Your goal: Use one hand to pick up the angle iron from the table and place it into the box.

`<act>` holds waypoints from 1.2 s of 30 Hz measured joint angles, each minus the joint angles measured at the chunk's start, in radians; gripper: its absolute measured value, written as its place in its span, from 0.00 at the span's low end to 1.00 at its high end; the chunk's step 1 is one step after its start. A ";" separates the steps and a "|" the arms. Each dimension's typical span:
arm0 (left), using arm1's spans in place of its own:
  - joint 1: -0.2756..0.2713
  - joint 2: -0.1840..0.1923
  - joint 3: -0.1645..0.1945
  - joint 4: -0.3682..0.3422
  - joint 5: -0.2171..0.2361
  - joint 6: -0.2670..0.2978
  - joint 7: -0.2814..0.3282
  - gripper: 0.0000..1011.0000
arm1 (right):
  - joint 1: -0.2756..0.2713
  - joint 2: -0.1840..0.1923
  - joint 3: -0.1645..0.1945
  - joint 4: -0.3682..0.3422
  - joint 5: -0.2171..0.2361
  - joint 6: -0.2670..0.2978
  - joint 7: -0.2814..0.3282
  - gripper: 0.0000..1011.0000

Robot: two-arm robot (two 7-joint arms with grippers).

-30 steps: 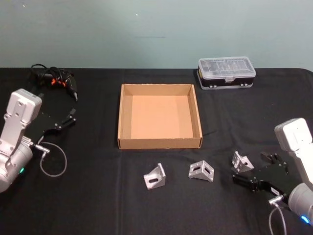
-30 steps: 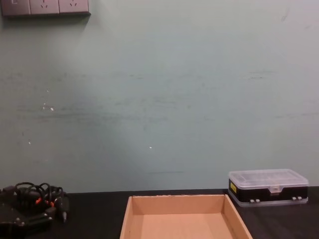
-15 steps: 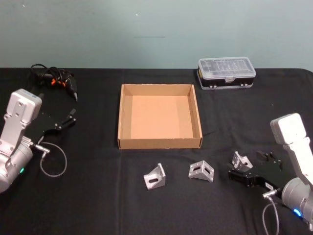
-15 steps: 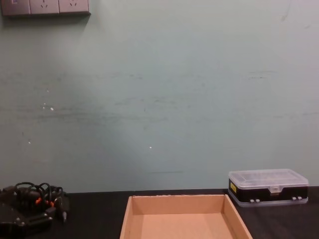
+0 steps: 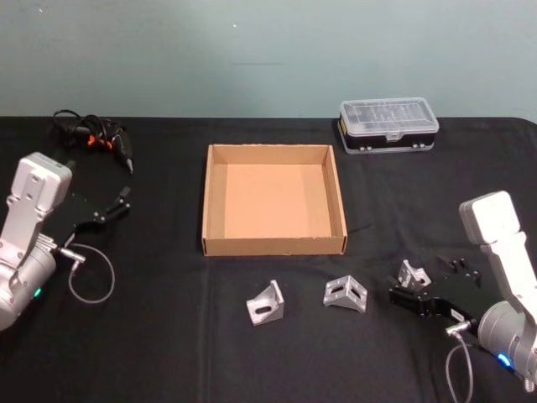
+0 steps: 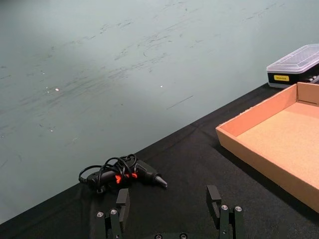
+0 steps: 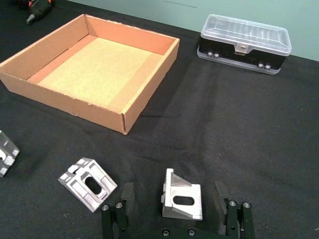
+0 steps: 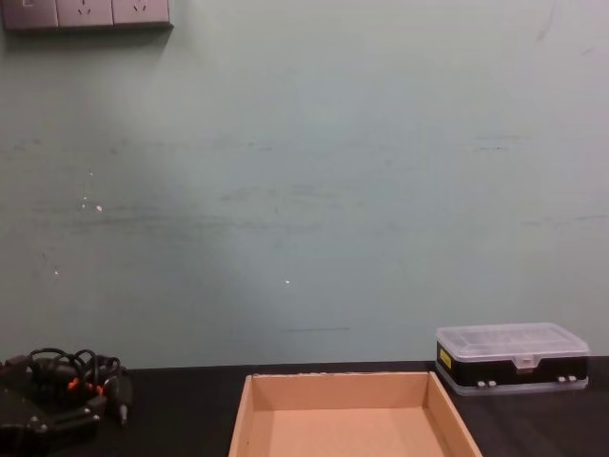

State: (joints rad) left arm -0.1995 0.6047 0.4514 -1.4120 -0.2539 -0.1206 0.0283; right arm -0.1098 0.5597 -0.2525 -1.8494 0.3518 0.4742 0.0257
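The right end effector [image 5: 418, 284] has slid forward, open around the angle iron [image 5: 411, 274] off the near-right corner of the box [image 5: 273, 246]; the left end effector [image 5: 109, 208] rests open, left of it.

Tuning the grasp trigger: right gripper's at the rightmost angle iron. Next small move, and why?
Probably shut the right gripper now, perhaps after a slight drop. Its fingers stand open either side of the rightmost angle iron, which rests on the table between them, ungrasped. The box is empty. The left gripper sits parked, open, at the left.
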 joint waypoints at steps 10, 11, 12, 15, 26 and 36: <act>0.000 0.000 0.000 0.000 0.000 0.000 0.000 1.00 | -0.001 0.003 0.000 -0.003 0.002 0.000 0.000 0.99; 0.000 0.000 0.000 0.000 0.000 0.000 0.000 1.00 | -0.001 0.003 0.000 -0.003 0.002 0.000 0.000 0.99; 0.000 0.000 0.000 0.000 0.000 0.000 0.000 1.00 | -0.001 0.003 0.000 -0.003 0.002 0.000 0.000 0.99; 0.000 0.000 0.000 0.000 0.000 0.000 0.000 1.00 | -0.001 0.003 -0.001 -0.004 0.002 -0.001 0.000 0.96; 0.000 0.000 0.000 0.000 0.000 0.000 0.000 1.00 | -0.002 0.004 -0.001 -0.005 0.003 -0.001 0.000 0.70; 0.000 0.000 0.000 0.000 0.000 0.000 0.000 1.00 | -0.002 0.005 -0.001 -0.005 0.004 -0.001 0.000 0.39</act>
State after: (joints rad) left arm -0.1995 0.6047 0.4514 -1.4120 -0.2539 -0.1205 0.0283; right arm -0.1121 0.5644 -0.2531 -1.8546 0.3560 0.4730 0.0257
